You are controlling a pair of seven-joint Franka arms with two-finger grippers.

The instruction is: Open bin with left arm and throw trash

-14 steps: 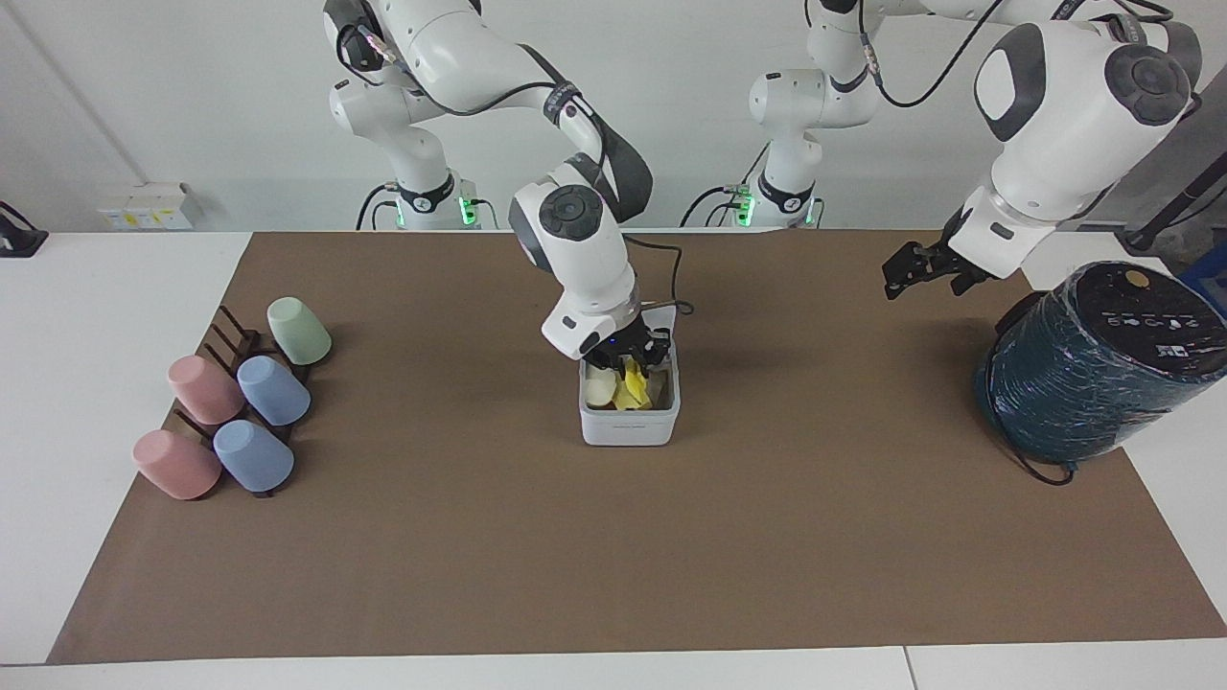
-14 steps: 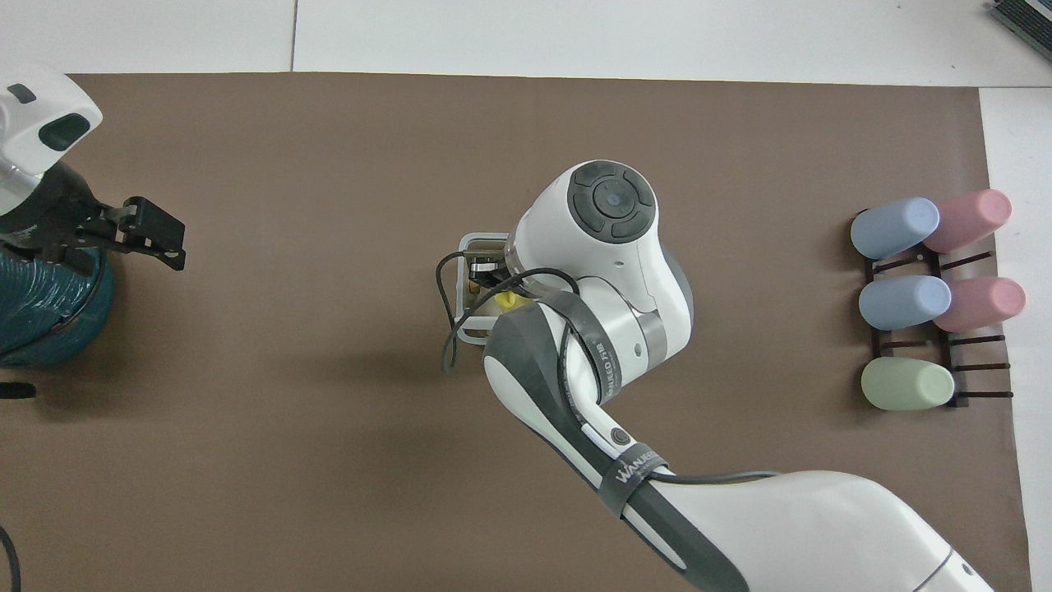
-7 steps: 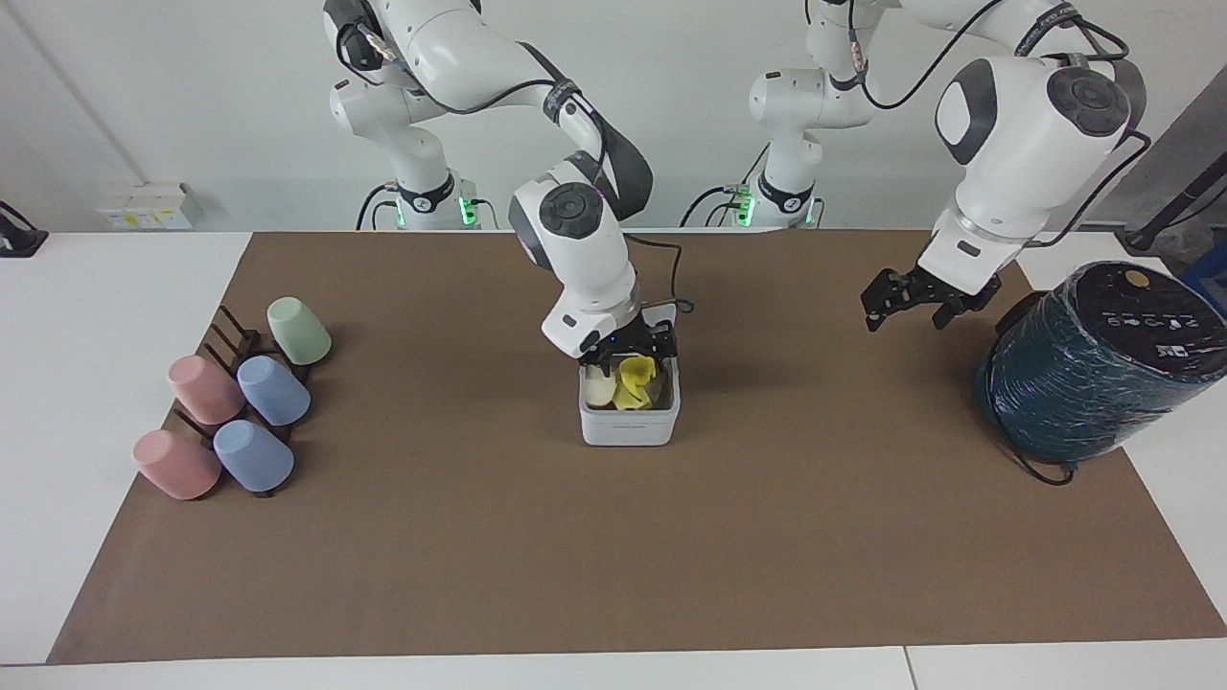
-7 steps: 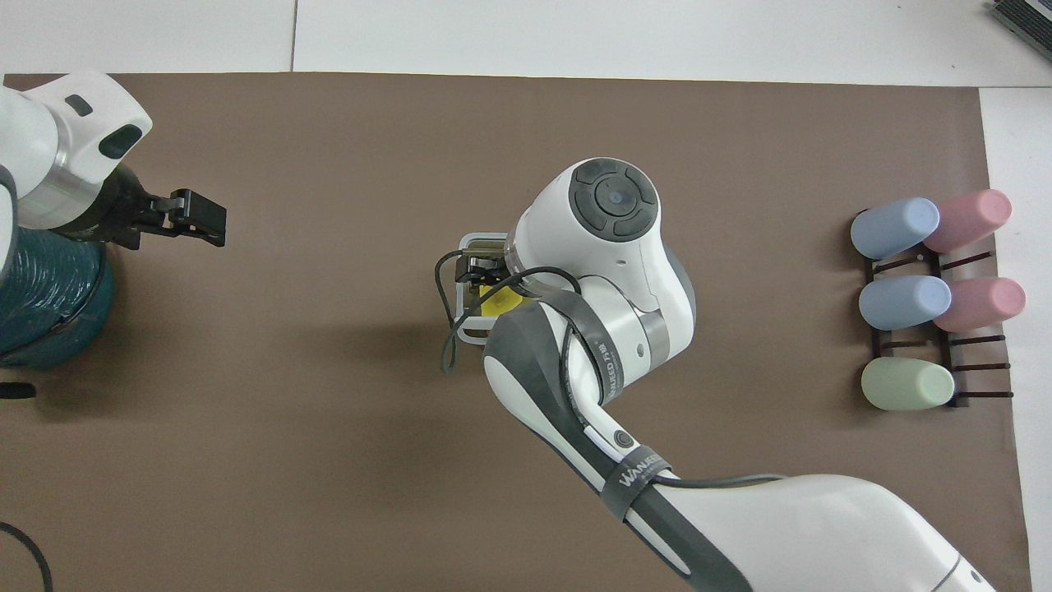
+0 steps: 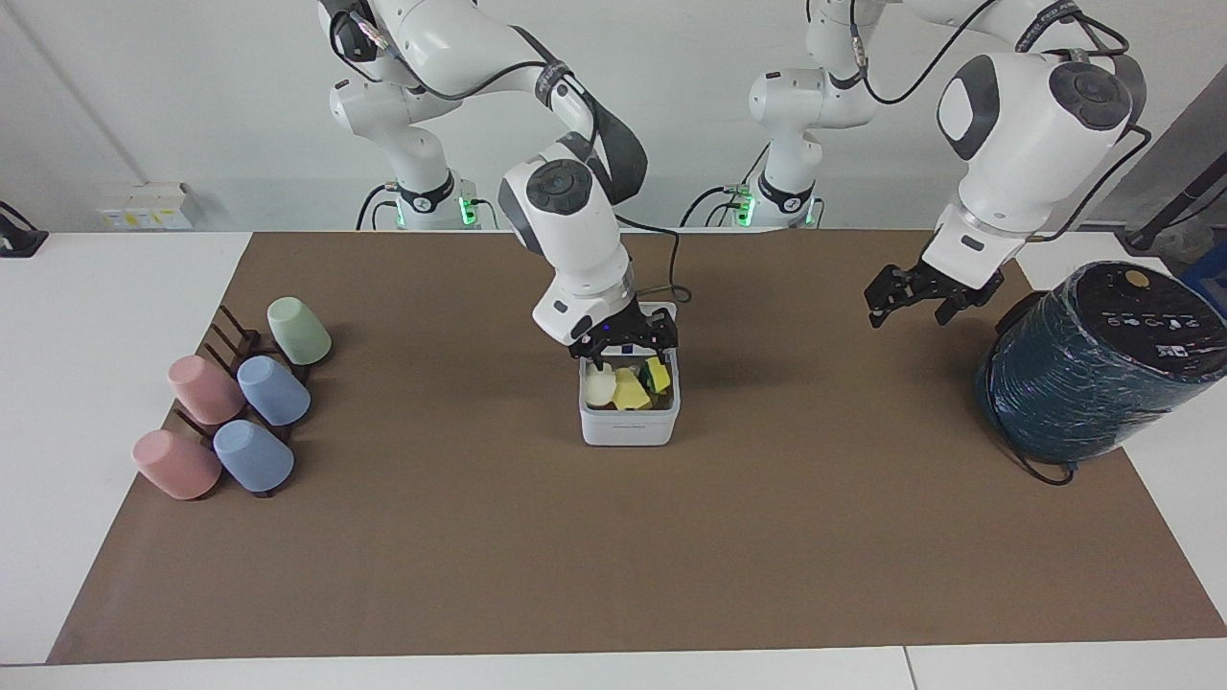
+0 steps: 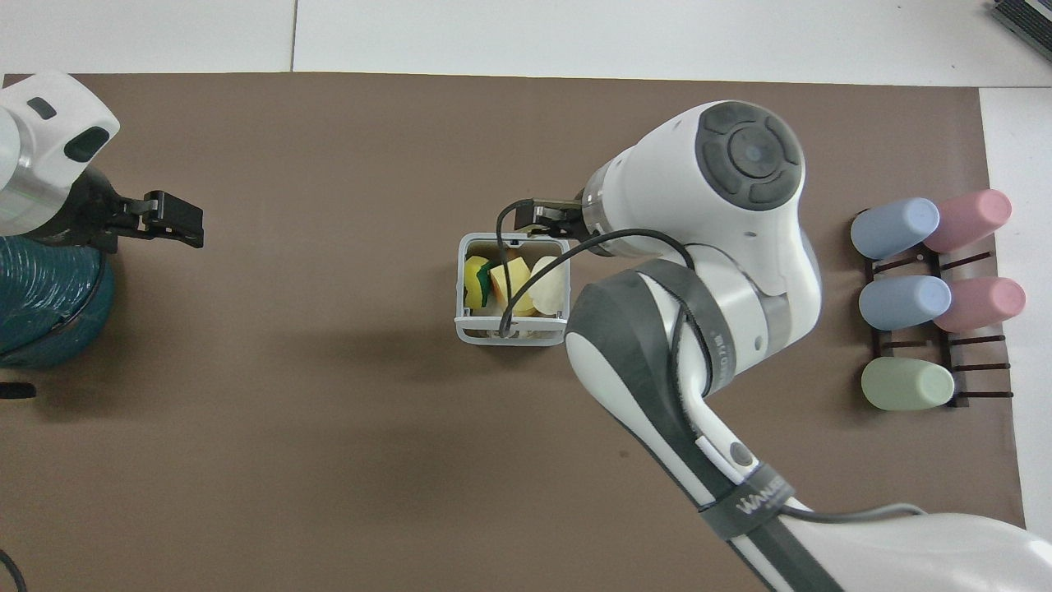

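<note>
The white bin [image 5: 629,425] stands mid-table with its lid up on the side nearer the robots. The trash lies inside: an off-white lump [image 5: 601,385], a yellow-orange block [image 5: 628,393] and a bright yellow scrap [image 5: 659,374]. The overhead view shows the bin's rim [image 6: 460,284] with the lump [image 6: 549,284], the block [image 6: 515,279] and the scrap [image 6: 475,275] in it. My right gripper [image 5: 623,345] hangs open and empty just over the bin's rim; it also shows in the overhead view [image 6: 549,220]. My left gripper [image 5: 887,295] waits in the air beside the teal cylinder, also seen in the overhead view [image 6: 173,220].
A big dark teal wrapped cylinder [image 5: 1098,359] stands at the left arm's end of the brown mat. Several pastel cups on a dark rack [image 5: 240,398] lie at the right arm's end.
My right gripper let go of the yellow scrap, which now lies in the bin, and rose clear of it. My left gripper moved a little out from the teal cylinder.
</note>
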